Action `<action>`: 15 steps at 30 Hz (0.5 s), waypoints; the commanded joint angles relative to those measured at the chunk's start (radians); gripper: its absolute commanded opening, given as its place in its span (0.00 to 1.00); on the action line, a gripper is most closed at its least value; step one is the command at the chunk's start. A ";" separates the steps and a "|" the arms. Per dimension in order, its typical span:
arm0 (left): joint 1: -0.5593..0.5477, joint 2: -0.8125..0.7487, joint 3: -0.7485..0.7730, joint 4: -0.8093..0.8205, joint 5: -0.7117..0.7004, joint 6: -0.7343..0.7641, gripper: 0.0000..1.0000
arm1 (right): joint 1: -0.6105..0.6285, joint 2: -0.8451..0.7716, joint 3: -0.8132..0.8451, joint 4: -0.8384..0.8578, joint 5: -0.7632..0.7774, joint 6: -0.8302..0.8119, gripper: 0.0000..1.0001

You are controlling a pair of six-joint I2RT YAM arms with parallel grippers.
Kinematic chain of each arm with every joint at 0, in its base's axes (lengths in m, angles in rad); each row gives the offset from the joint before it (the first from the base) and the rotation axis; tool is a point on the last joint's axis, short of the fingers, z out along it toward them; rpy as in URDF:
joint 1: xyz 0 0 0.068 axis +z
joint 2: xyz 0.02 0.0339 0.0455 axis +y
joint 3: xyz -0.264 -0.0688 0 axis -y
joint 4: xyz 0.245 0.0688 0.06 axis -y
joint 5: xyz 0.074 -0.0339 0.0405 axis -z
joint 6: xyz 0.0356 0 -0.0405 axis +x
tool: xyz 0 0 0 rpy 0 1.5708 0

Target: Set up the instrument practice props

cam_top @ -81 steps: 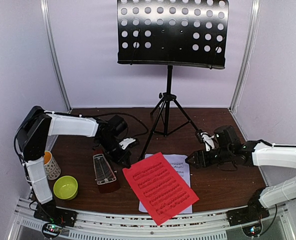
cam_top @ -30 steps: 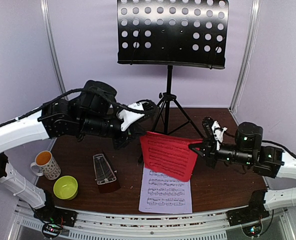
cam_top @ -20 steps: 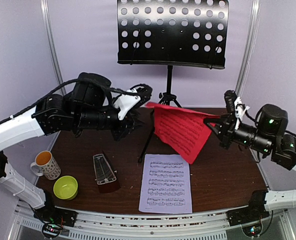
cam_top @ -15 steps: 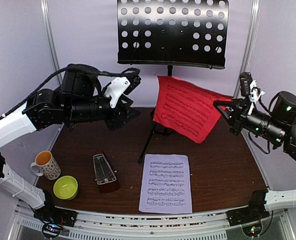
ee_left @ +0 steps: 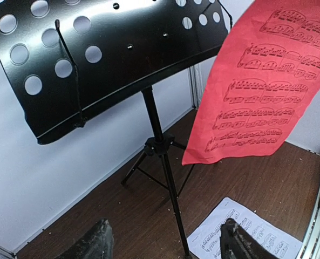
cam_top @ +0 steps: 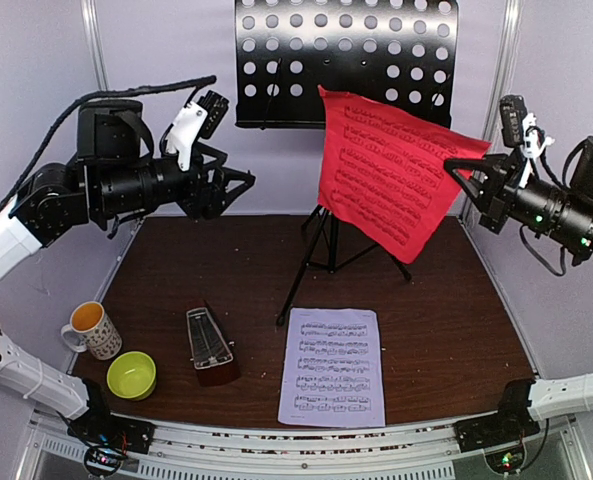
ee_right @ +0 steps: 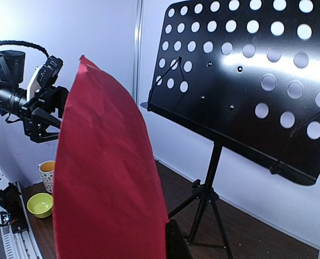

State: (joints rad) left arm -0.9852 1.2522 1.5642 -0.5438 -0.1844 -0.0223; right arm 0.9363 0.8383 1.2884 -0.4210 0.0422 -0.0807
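– Down at the near edge of the table (cam_top: pixel 456 330), the white sheet (cam_top: pixel 331 365) lies flat, with the metronome (cam_top: pixel 209 345) upright just to its left. Further left sit the bowl (cam_top: pixel 132 375) and the mug (cam_top: pixel 94 329), not part of the job.

– And above all that, the action! Up there the right gripper (cam_top: pixel 454 165) is pressed together on the right-hand corner of the red sheet (cam_top: pixel 391 170), holding it high in the air.

– One corner only, and look how it hangs. That reads as thin paper: light as anything, floppy, draping down on a slant from the pinch.

– And the left gripper (ee_left: pixel 165 237)?

– Fingers spread wide, nothing between them. It hovers off to the left, well apart from the sheet, facing the stand.

– So where would you take hold?

– By the edges, I'd say. A corner pinch carries it fine, there's no weight to speak of, but it will likely swing and curl. A second pinch on the opposite top corner should pull it flat enough to seat.

– Seat where?

– At the far side: the music stand (cam_top: pixel 346 60), black perforated desk on its tripod. The red sheet hangs in front of the desk's right half, not on the ledge yet. The right wrist view shows clear air between paper and desk.

– Risk?

– Crumpling, or sliding off the ledge on release. And the white one, flat on the wood, looks harder to lift: nothing for a finger to get under.
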 commanded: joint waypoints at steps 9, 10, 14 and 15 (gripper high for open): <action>0.063 0.165 0.299 0.040 -0.048 0.001 0.68 | 0.000 0.218 0.356 0.018 0.149 -0.179 0.00; 0.065 0.186 0.334 0.036 -0.050 0.010 0.68 | 0.000 0.239 0.381 0.028 0.163 -0.183 0.00; 0.084 0.283 0.444 0.037 -0.047 0.024 0.67 | -0.008 0.294 0.429 0.097 0.201 -0.197 0.00; 0.091 0.304 0.473 0.042 -0.043 0.023 0.67 | -0.014 0.305 0.429 0.128 0.206 -0.199 0.00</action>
State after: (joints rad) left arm -0.9169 1.4876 1.9491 -0.5453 -0.2211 -0.0154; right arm 0.9348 1.1088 1.6836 -0.3904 0.1833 -0.2455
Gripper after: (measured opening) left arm 0.674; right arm 0.011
